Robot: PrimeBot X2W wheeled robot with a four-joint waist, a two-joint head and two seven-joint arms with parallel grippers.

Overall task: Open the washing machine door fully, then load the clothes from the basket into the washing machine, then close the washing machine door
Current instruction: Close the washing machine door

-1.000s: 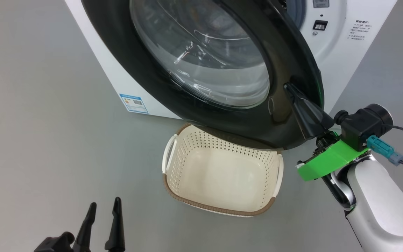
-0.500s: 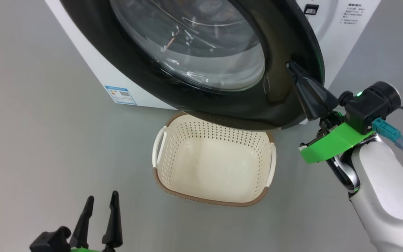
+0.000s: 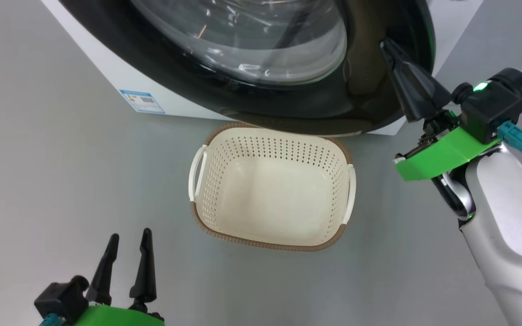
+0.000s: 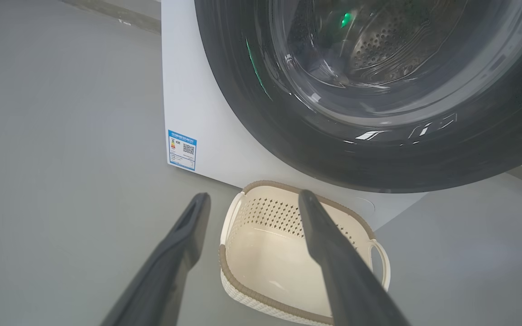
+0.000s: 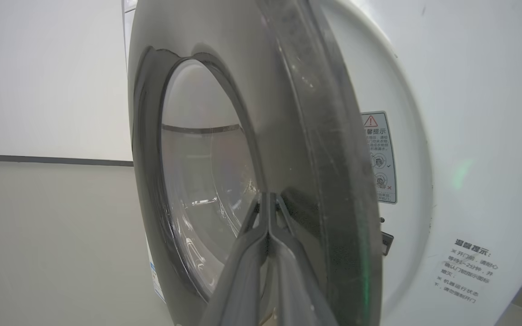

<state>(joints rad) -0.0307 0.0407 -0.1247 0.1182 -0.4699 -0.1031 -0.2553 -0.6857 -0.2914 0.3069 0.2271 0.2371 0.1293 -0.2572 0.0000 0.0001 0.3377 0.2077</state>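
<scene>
Right hand point(image 3: 385, 44), fingers pressed together, touches the washing machine door point(image 3: 365, 90); steady pushing near its edge should latch it.

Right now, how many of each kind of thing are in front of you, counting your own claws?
washing machine: 1
washing machine door: 1
basket: 1
blue label: 1
grippers, left gripper and right gripper: 2
Total: 6

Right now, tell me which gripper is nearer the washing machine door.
Right. The right gripper rests against the washing machine door; the left gripper hovers clear, to the near left of the basket.
</scene>
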